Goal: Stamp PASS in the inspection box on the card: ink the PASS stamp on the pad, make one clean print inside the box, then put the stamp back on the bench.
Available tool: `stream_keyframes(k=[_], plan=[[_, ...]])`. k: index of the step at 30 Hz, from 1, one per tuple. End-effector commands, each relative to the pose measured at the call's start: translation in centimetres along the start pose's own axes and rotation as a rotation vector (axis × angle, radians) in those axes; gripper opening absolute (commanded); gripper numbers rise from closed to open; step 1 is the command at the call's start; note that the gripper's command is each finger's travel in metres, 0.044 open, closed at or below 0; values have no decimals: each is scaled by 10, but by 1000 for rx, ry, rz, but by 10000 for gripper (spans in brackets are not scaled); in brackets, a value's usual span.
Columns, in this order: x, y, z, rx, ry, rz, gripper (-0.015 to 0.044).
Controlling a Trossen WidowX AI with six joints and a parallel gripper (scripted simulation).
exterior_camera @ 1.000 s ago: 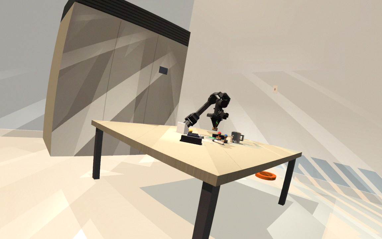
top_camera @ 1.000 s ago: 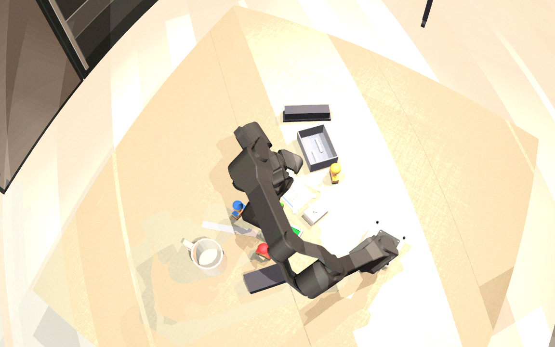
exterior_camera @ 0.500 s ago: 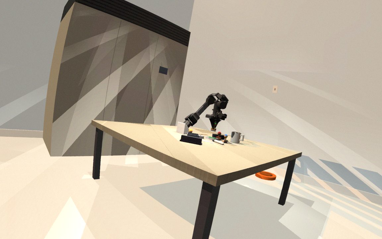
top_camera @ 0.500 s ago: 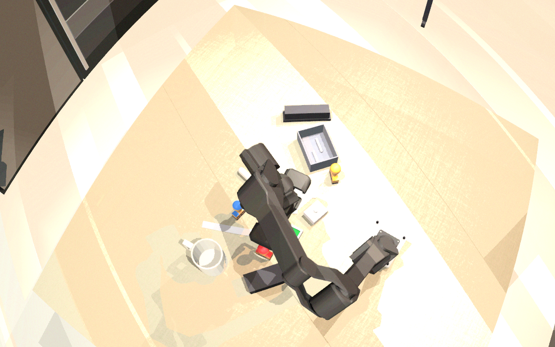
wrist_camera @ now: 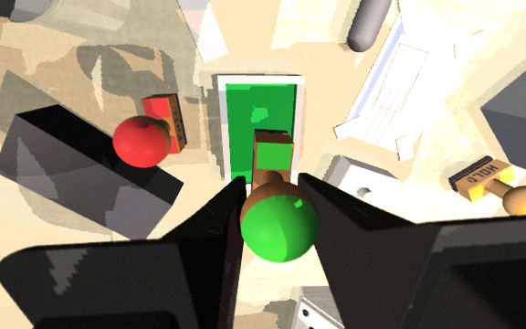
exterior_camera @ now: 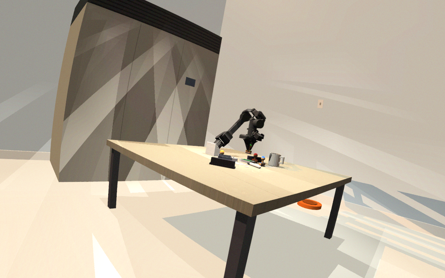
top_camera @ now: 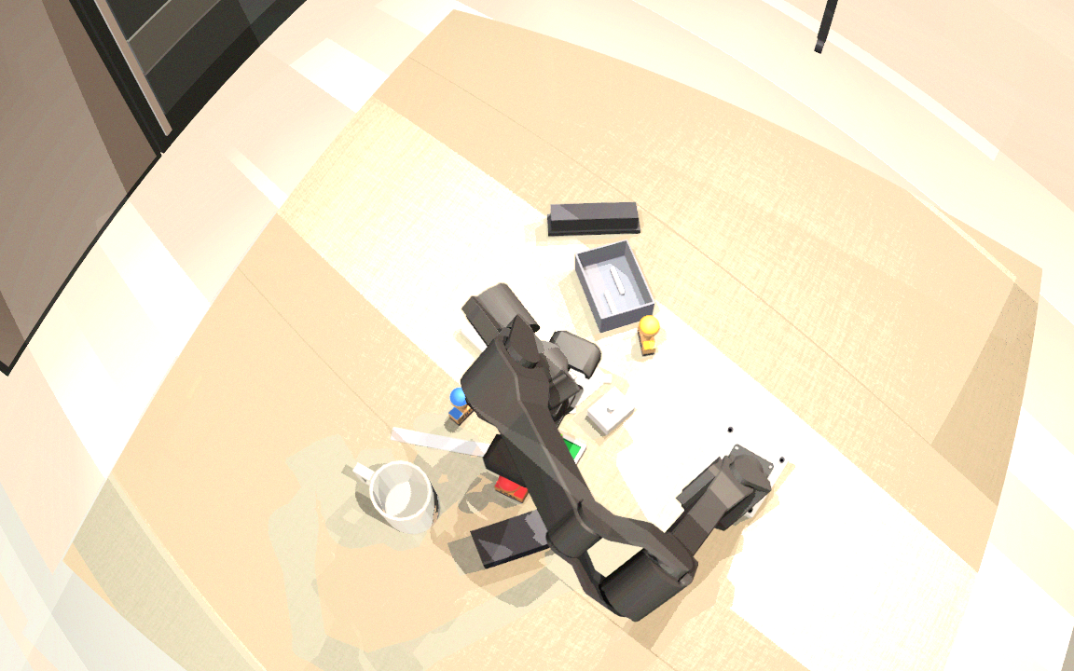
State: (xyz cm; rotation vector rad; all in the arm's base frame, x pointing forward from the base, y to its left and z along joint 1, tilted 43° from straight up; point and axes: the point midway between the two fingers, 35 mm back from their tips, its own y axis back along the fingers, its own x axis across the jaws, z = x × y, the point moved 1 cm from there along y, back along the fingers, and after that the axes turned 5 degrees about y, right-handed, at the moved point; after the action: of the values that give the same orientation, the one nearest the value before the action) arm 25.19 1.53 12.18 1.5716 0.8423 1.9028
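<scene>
My gripper (wrist_camera: pixel 271 183) (exterior_camera: pixel 250 145) is shut on the green-topped stamp (wrist_camera: pixel 280 228) (exterior_camera: pixel 248 151), holding it upright by its handle; its lettering is out of sight. In the wrist view its base overlaps the near part of the green ink pad (wrist_camera: pixel 240 121) (top_camera: pixel 571 450). In the exterior view the stamp hangs above the bench items, with a gap below it. The white card (wrist_camera: pixel 420 98) lies right of the pad in the wrist view, with small white pieces at its corners. A thin box outline (wrist_camera: pixel 414 47) shows on it, and I see no print inside. The arm hides the fingers in the top view.
The red FAIL stamp (wrist_camera: pixel 157 108) (top_camera: pixel 512 486) and a dark block (wrist_camera: pixel 76 169) (top_camera: pixel 512 540) are left of the pad. A white knobbed block (top_camera: pixel 610 413), the yellow HOLD stamp (top_camera: pixel 648 325), a grey tray (top_camera: pixel 626 320), the blue stamp (top_camera: pixel 457 397) and a mug (top_camera: pixel 409 513) stand around.
</scene>
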Motion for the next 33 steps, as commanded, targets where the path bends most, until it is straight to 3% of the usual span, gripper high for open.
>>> stream_keyframes(k=[1,33], plan=[[0,-2,1,-5,-3,2,0],[0,-23,1,-6,-3,2,0]])
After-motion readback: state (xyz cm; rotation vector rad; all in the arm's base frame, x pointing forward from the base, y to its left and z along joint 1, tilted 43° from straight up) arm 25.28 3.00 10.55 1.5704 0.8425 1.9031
